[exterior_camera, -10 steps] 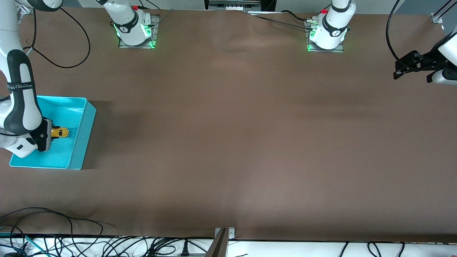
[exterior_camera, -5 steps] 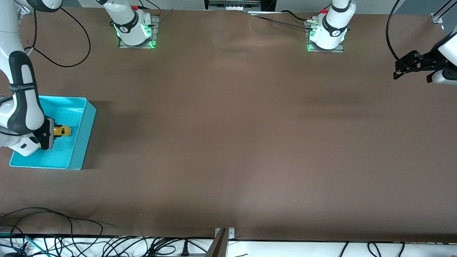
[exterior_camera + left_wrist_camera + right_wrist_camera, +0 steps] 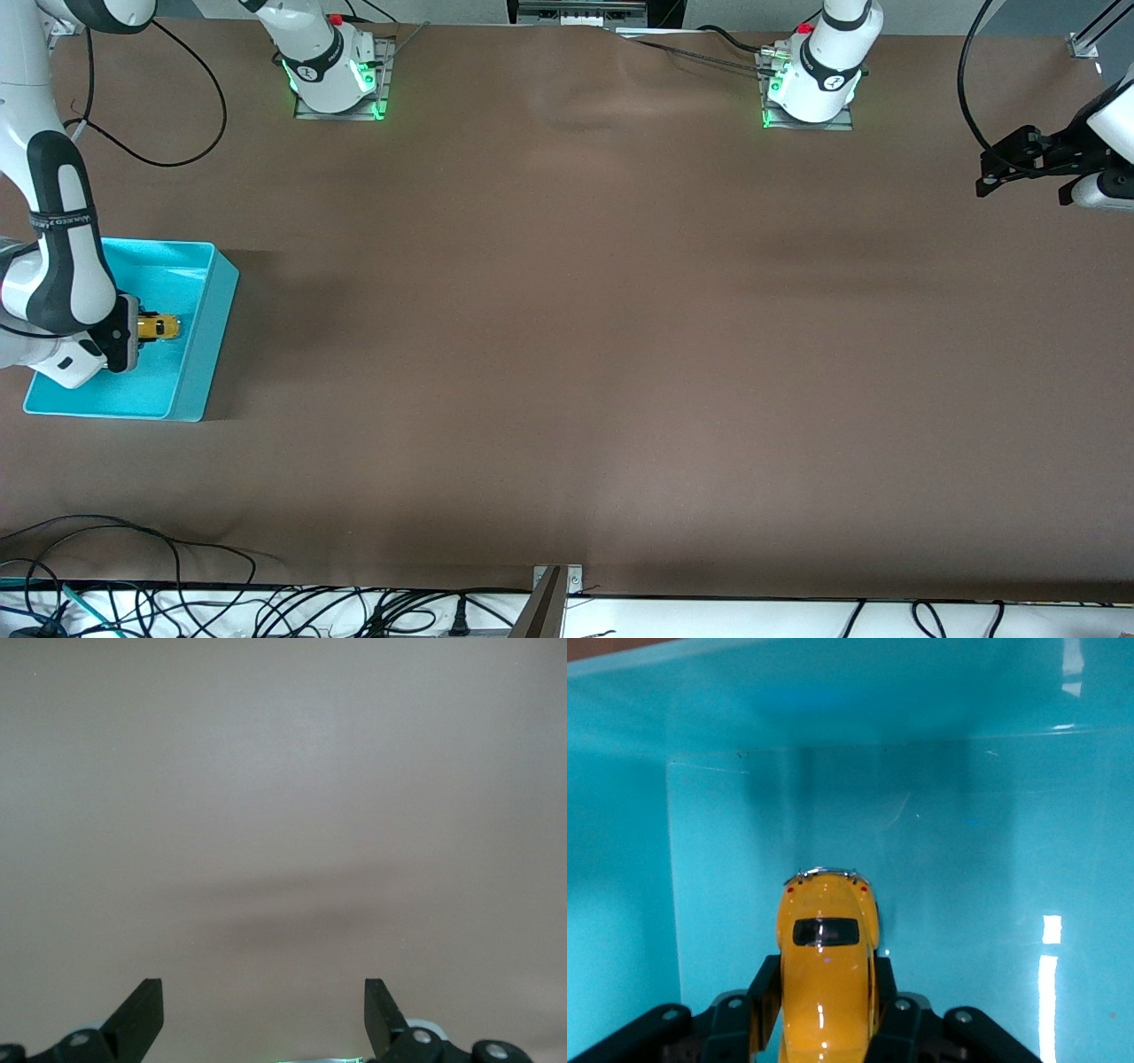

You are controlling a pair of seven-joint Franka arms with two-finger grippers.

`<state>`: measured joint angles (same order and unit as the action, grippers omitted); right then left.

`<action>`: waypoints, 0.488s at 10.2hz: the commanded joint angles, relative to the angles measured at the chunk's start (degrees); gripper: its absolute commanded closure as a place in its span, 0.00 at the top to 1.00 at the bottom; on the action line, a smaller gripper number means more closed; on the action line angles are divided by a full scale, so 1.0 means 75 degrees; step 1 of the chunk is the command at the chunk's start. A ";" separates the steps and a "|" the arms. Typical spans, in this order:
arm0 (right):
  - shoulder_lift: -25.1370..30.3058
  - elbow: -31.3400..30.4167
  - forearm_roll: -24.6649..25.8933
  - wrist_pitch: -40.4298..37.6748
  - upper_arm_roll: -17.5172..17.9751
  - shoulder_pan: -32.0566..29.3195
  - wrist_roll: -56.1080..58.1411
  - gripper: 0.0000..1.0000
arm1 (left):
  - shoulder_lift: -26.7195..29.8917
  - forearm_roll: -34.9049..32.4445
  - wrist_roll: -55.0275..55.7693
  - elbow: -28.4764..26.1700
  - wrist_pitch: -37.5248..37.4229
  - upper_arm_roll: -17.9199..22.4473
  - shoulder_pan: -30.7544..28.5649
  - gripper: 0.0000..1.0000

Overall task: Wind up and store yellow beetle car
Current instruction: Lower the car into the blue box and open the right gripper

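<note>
The yellow beetle car (image 3: 158,328) (image 3: 826,966) is a small rounded toy with dark windows. My right gripper (image 3: 142,332) (image 3: 824,1001) is shut on its sides and holds it inside the turquoise bin (image 3: 205,337), low over the bin's floor (image 3: 966,904). Whether the wheels touch the floor I cannot tell. The car's free end points toward the bin wall that faces the table's middle. My left gripper (image 3: 997,173) (image 3: 264,1014) waits at the left arm's end of the table, open, with only bare brown table under it.
The turquoise bin sits at the right arm's end of the table. Both arm bases (image 3: 332,75) (image 3: 811,84) stand along the edge farthest from the front camera. Cables (image 3: 177,602) lie along the nearest edge.
My right gripper has carried the car a little toward the bin wall facing the table's middle. The left arm has not moved.
</note>
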<state>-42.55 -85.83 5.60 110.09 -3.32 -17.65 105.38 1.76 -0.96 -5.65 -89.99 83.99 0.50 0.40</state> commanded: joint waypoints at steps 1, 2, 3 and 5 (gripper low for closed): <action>0.0096 -0.0123 0.0097 0.0041 0.0044 -0.0108 0.0188 0.84 | -0.0048 0.0092 0.0027 0.0197 -0.0172 -0.0008 -0.0018 1.00; 0.0119 -0.0123 0.0051 0.0006 0.0044 -0.0108 0.0409 0.87 | -0.0048 0.0092 0.0027 0.0197 -0.0172 -0.0008 -0.0018 1.00; 0.0154 -0.0111 0.0050 -0.0006 0.0056 -0.0108 0.0446 0.93 | -0.0048 0.0092 0.0027 0.0197 -0.0172 -0.0008 -0.0018 1.00; 0.0317 -0.0006 0.0004 -0.0437 0.0067 -0.0096 0.0435 0.93 | -0.0048 0.0092 0.0027 0.0197 -0.0172 -0.0008 -0.0018 1.00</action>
<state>-42.24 -85.70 5.60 109.44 -3.31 -17.92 107.42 1.76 -0.96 -5.65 -89.99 83.99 0.50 0.40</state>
